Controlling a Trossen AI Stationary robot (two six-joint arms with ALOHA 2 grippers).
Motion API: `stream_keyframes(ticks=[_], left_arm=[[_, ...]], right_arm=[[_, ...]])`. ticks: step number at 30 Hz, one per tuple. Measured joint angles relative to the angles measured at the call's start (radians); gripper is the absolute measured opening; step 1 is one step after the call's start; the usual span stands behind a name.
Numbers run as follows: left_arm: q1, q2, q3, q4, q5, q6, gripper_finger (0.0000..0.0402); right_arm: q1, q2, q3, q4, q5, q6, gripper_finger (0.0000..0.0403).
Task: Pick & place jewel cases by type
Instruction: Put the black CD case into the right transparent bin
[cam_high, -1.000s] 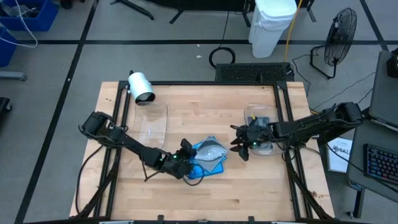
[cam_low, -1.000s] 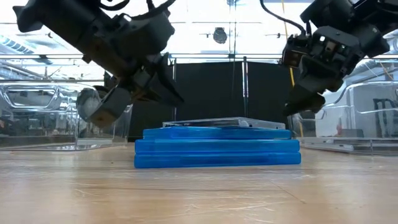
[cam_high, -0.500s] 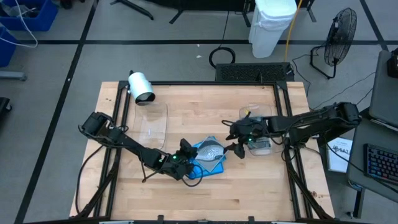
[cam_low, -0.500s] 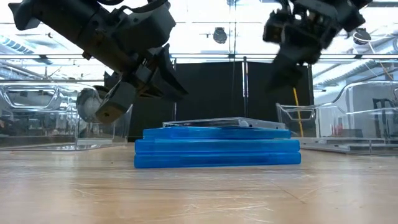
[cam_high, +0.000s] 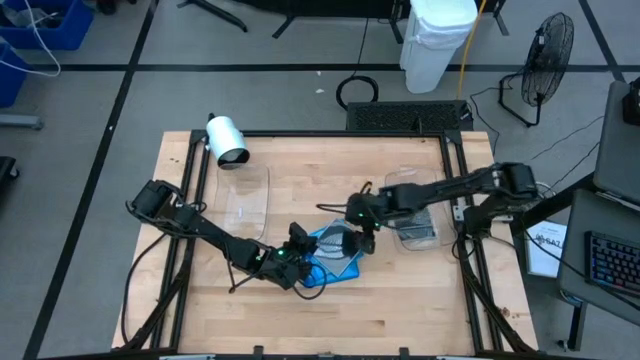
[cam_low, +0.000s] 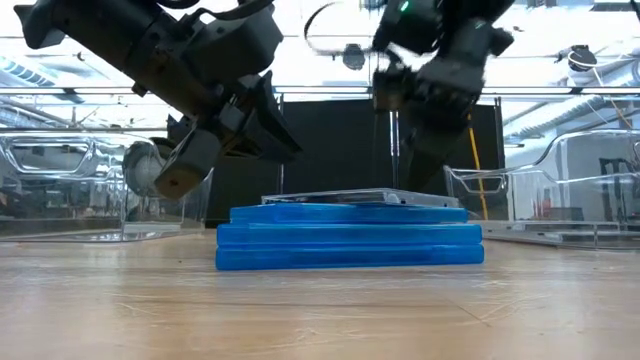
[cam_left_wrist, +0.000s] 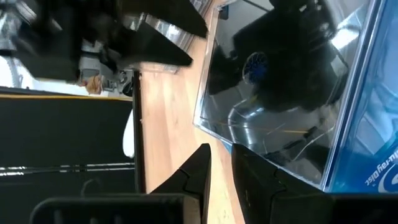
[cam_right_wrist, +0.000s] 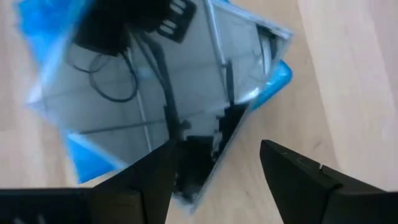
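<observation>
From above, my right jaws (cam_high: 356, 240) hung over the far edge of the stack of jewel cases (cam_high: 335, 255) in the middle of the counter (cam_high: 420, 310), while my left jaws (cam_high: 300, 262) hung above the stack's left side. A dark case already lay in the right tub (cam_high: 418, 222); the left tub (cam_high: 247, 200) looked empty, though its clear walls made that hard to judge. I took the step to be fetching the next case, the clear one on top.

At counter height, three blue cases (cam_low: 350, 247) lay flat with the clear-lidded case (cam_low: 345, 198) on them. My right jaws (cam_low: 425, 150) hovered behind and above the stack, touching nothing. My left jaws (cam_low: 265, 125) slanted down above it, also clear of it. Whether more cases lay behind, I could not tell.

Through my left wrist, my own fingers (cam_left_wrist: 200, 174) stood only a slit apart, empty, just off the clear case's edge (cam_left_wrist: 273, 118). The blue case (cam_left_wrist: 373, 124) was cut off at the frame.

Through my right wrist, my fingers (cam_right_wrist: 292, 168) stood wide apart, empty, straddling the corner of the clear case (cam_right_wrist: 161, 93). Reflections in the lid hid what was inside. The next move, as I judged it, called for coming down square on that edge and closing without dragging the blue ones.
</observation>
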Motion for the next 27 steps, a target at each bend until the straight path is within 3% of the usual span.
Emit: stream_keyframes(ticks=[7, 16, 23, 27], left_arm=[[-0.009, 0.000, 0.000, -0.006, 0.001, -0.055, 0.0072], [-0.012, 0.000, 0.000, -0.007, 0.047, -0.133, 0.0072], [-0.011, 0.000, 0.000, -0.007, 0.239, -0.305, 0.0072], [0.001, 0.000, 0.000, -0.007, 0.417, -0.404, 0.0072]], right_arm=[[-0.077, 0.067, 0.012, -0.006, -0.132, 0.011, 0.0224], [-0.082, 0.068, 0.012, 0.017, -0.267, 0.081, 0.0224], [-0.082, 0.068, 0.012, 0.017, -0.271, 0.091, 0.0223], [-0.082, 0.068, 0.012, 0.017, -0.271, 0.092, 0.0224]])
